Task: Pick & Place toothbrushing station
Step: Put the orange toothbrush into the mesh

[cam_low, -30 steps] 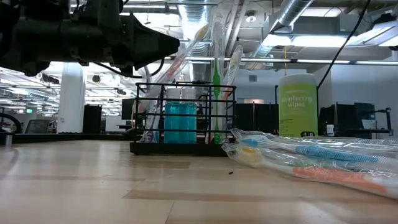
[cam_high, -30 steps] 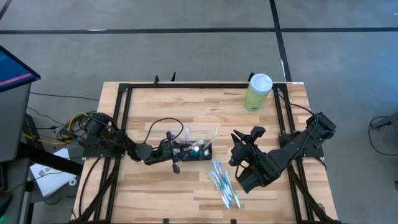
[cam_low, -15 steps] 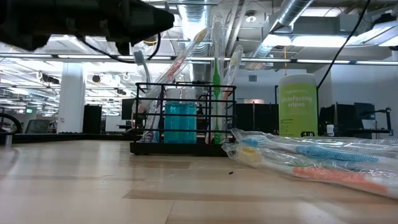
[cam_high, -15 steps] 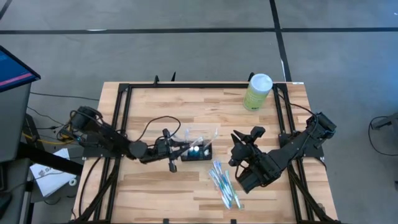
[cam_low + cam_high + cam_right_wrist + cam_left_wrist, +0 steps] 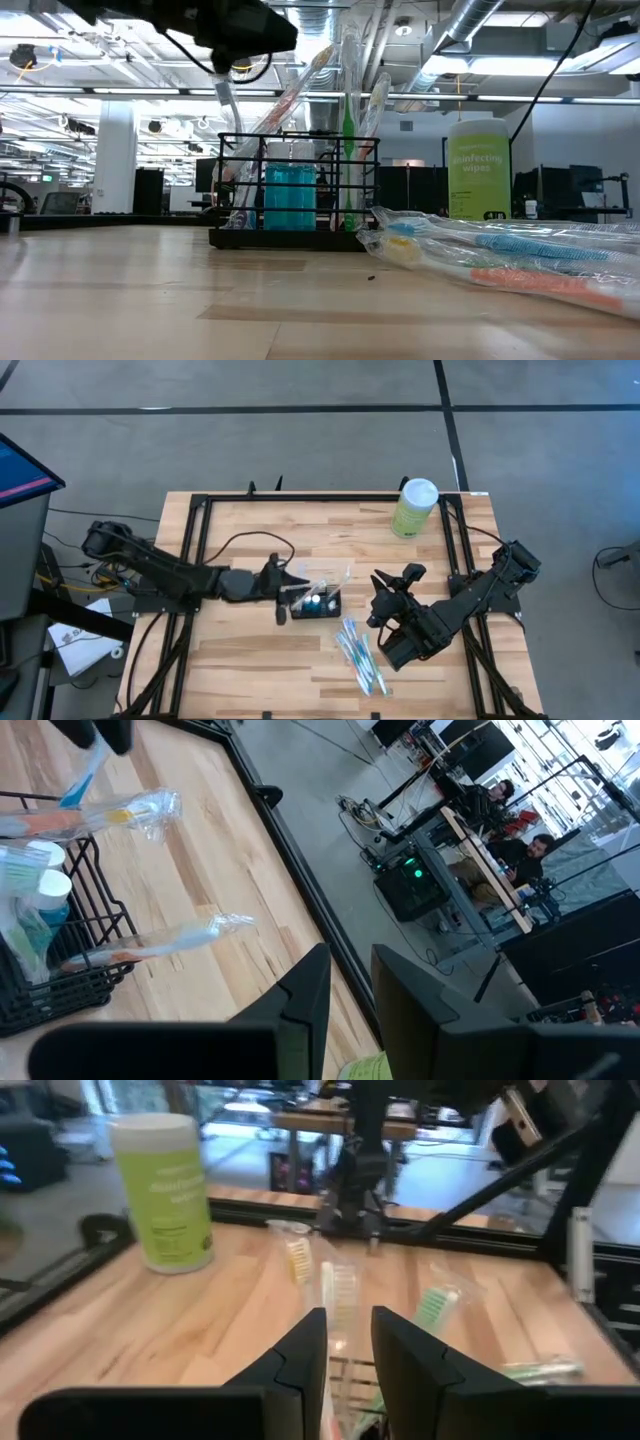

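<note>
The toothbrushing station [image 5: 318,603], a low black wire holder, stands mid-table on its base. It holds a turquoise tube [image 5: 290,195] and several wrapped toothbrushes standing upright. My left gripper [image 5: 287,588] hovers just left of the station and above it [image 5: 245,25]. It is part open with nothing between its fingers. My right gripper [image 5: 388,592] waits to the right of the station with its fingers close together and nothing between them [image 5: 350,1010]. One wrapped toothbrush stands in the station near my left gripper. The white brush head [image 5: 341,1283] sticks up toward the gripper. The other end [image 5: 222,90] slants down into the station.
Several wrapped toothbrushes [image 5: 360,655] lie on the table near the front, right of the station [image 5: 500,255]. A tall pale-green wipes canister [image 5: 414,507] stands at the far right corner. A black frame [image 5: 200,560] runs along the table's edges.
My left gripper has risen and moved a little toward the station, with nothing between its fingers. A toothbrush in the station now shows slanting below the gripper in the low view. The station has stayed in place.
</note>
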Controlling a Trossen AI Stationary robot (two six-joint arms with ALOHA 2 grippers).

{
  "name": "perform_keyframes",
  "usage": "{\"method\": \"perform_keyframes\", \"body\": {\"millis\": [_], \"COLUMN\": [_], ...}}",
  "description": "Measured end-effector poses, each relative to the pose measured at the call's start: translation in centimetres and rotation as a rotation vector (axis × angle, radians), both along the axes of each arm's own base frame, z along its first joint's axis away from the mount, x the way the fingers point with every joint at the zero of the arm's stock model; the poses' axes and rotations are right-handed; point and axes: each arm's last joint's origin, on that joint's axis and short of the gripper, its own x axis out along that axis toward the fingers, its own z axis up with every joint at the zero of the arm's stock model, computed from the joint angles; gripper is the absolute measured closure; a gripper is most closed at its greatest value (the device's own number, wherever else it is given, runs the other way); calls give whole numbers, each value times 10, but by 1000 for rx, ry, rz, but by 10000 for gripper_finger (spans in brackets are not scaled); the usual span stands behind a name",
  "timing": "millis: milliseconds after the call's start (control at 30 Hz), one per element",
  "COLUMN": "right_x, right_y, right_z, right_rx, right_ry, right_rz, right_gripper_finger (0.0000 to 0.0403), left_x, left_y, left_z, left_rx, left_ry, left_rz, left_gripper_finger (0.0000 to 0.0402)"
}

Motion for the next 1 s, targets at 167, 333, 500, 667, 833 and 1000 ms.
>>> {"method": "perform_keyframes", "body": {"millis": [167, 333, 500, 667, 833, 1000], "right_x": [0, 0, 0, 0, 0, 0], "right_y": [0, 0, 0, 0, 0, 0], "right_z": [0, 0, 0, 0, 0, 0], "right_rx": [0, -1, -1, -1, -1, 0], "right_ry": [0, 2, 2, 2, 2, 0], "right_rz": [1, 1, 1, 1, 1, 0], "right_gripper_finger": [335, 335, 335, 335, 335, 335], "left_x": [7, 12, 12, 12, 12, 15], "left_y": [21, 30, 30, 29, 30, 35], "left_z": [2, 8, 8, 8, 7, 3], "left_rx": [-43, -98, -105, -107, -105, -112], "left_ry": [41, 45, 49, 51, 52, 66], "left_rz": [-32, -121, -149, -157, -146, -125], "left_gripper_finger": [325, 325, 325, 325, 325, 325]}}
